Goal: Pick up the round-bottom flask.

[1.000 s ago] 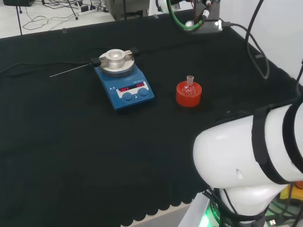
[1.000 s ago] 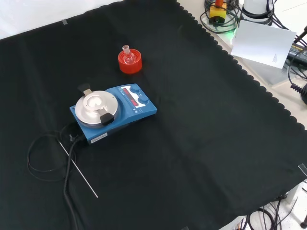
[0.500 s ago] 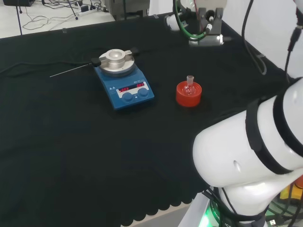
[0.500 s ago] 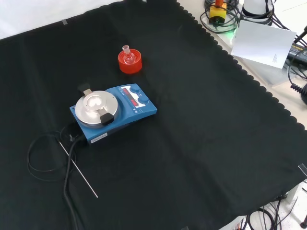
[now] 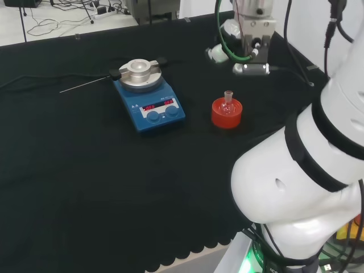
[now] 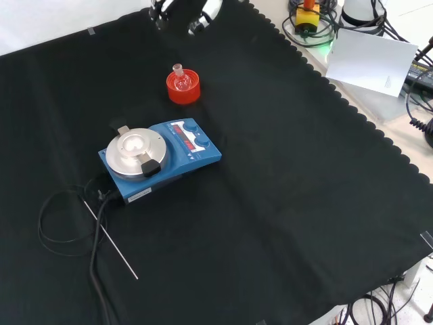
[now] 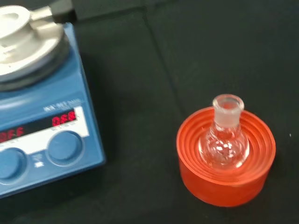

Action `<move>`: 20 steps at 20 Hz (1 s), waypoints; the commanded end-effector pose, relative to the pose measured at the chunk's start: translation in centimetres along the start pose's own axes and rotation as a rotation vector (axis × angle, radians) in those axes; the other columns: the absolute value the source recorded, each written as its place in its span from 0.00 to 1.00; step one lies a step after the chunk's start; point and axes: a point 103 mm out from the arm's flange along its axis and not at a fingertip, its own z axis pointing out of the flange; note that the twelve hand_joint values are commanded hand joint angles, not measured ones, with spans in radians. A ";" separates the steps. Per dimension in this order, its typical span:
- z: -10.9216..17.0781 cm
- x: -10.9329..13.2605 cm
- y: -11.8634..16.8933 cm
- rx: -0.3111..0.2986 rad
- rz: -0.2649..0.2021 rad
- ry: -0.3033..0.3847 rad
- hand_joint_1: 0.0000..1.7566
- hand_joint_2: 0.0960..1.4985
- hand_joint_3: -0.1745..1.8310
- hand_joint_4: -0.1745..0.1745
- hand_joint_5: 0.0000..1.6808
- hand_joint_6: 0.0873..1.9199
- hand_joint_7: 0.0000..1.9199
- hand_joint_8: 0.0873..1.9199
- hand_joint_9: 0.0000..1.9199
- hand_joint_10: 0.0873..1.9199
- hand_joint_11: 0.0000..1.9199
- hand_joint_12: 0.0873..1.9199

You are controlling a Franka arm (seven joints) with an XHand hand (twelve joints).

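While the round-bottom flask (image 7: 224, 135) sits upright in its red stand (image 7: 226, 179), bare cloth (image 6: 284, 176) surrounds it; the hand is open and empty.

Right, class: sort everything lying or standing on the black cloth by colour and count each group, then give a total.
Clear: 1, round-bottom flask
Red: 1, ribbed stand
Blue: 1, hotplate stirrer
Silver: 1, thin rod
Black: 1, cable
Total: 5
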 end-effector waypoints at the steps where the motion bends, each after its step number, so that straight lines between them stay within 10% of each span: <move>1: 3.8 -3.5 2.6 -0.002 0.035 0.045 0.39 0.56 0.33 0.37 0.32 0.16 0.11 0.31 0.20 0.33 0.04 0.73; 20: 11.3 -5.8 3.9 0.070 0.076 0.031 0.48 0.43 0.40 0.35 0.34 0.19 0.11 0.32 0.22 0.33 0.08 0.72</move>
